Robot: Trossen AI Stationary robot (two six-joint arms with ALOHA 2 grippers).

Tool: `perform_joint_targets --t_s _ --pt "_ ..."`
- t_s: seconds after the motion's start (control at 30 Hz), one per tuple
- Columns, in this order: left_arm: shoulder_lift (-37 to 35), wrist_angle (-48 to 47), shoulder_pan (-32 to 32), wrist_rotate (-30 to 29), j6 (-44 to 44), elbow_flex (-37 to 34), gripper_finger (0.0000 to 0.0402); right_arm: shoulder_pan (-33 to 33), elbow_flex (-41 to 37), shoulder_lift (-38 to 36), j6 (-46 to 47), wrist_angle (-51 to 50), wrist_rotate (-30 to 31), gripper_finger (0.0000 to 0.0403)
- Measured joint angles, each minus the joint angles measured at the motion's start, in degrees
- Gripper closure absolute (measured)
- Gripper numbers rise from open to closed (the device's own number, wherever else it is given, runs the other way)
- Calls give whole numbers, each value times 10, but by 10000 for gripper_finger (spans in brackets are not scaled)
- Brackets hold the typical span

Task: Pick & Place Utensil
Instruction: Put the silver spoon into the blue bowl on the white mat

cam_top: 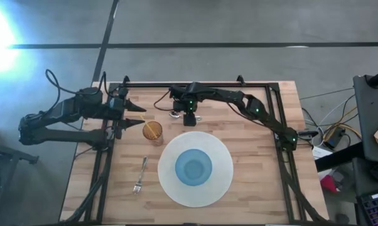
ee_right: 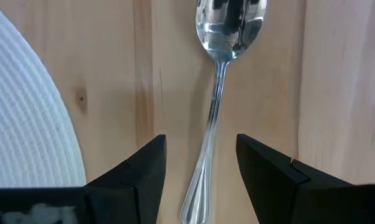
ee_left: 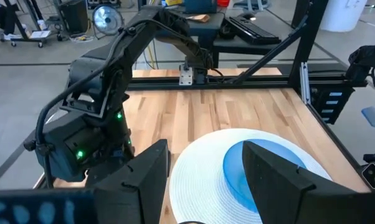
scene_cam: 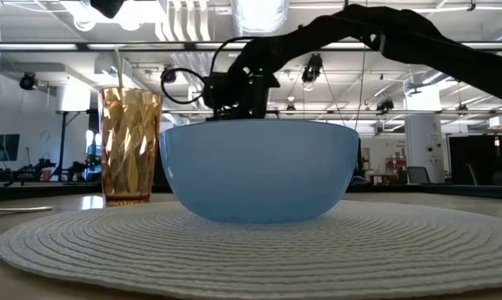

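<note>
Wooden bench (cam_top: 252, 188), pick not yet made: the right hand (ee_right: 200, 163) hovers with fingers wide astride the spoon (ee_right: 220, 93), which lies flat beside the mat (cam_top: 223, 188). Grasp, lift and placing all remain. The left hand (ee_left: 206, 177) waits open near the cup (cam_top: 153, 132)

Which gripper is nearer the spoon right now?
Right. The right gripper hovers directly over the spoon, fingers open astride its handle. The left gripper waits at the table's left, beside the amber glass.
</note>
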Motion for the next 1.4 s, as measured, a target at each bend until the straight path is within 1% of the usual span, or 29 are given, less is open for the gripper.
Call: perform_joint_targets --t_s 0.33,0.4,0.57,0.97,1.23,1.4 --pt "0 0 0 0 0 0 202 0 -2 22 30 13 11 213" --pt "0 -1 0 0 0 0 202 2 -2 23 30 13 27 213" --pt "0 -2 0 0 0 0 202 4 -3 23 32 15 36 217" --pt "0 -1 0 0 0 0 202 5 -4 23 34 15 40 257" --pt "0 1 0 0 0 0 202 11 -13 22 26 18 69 283" --pt "0 1 0 0 0 0 202 12 -15 22 21 18 70 306"
